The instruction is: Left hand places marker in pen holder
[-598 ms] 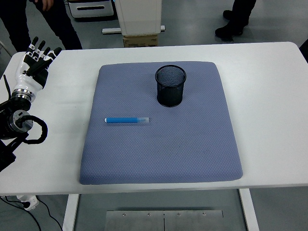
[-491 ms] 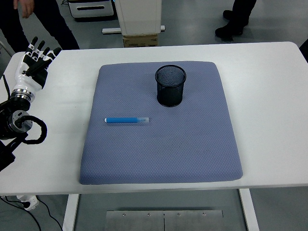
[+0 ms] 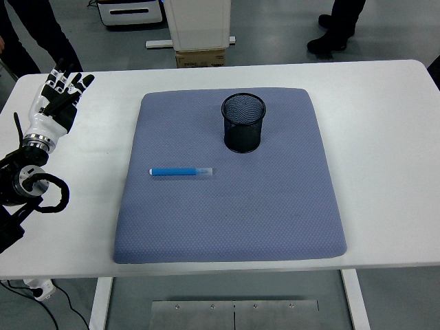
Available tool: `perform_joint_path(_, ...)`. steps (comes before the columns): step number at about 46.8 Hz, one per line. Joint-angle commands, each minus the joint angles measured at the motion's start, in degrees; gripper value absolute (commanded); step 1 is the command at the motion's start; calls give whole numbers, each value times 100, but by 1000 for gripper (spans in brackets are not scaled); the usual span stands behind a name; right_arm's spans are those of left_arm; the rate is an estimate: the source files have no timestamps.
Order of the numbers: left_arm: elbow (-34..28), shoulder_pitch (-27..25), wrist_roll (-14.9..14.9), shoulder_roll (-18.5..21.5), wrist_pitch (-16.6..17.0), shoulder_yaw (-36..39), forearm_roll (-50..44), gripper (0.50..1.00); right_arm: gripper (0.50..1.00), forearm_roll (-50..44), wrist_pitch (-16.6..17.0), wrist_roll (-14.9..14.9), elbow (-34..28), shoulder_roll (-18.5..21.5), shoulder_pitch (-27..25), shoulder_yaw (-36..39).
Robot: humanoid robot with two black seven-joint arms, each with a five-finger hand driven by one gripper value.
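Note:
A blue marker (image 3: 181, 171) with a clear cap lies flat on the grey-blue mat (image 3: 231, 220), left of its middle, pointing left to right. A black mesh pen holder (image 3: 243, 122) stands upright on the mat's far half, up and to the right of the marker. My left hand (image 3: 60, 89) is over the table's far left corner, fingers spread and holding nothing, well left of the mat and apart from the marker. The right arm is out of view.
The mat lies on a white table (image 3: 385, 137). A person's dark legs (image 3: 41, 31) stand behind the far left corner, close to my left hand. Another person's feet (image 3: 333, 34) and a cardboard box (image 3: 201, 58) are behind the table.
My left hand has shifted slightly right and toward me over the table's left corner. The person behind it has moved. The marker and holder have not moved.

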Motion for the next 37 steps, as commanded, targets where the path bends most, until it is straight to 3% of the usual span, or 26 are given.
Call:
perform_joint_path(1,5,11,-10,-79,37,0,-18,1000,1000,1,-4,0,-1,0,0,0)
perform_joint_path(13,-4,134,-45,-53,-77,17,131,1000,1000,-8,-4,0,-1,0,0,0)
perform_joint_path(22,-22,-86,-18,-9,-33,70,632,1000,1000,-8,-4,0,-1,0,0,0)
perform_joint_path(27,-109,-226,17,219,-33,192,984,1000,1000,1,5,0,-1,0,0,0)
perform_joint_path(31,-241,-481,34,316,2,622,1142,1000,1000,-8,-4,0,-1,0,0,0)
perform_joint_path(37,-610,-1096,34,492,256,1913,1142,1000,1000,-8,-4,0,-1,0,0,0)
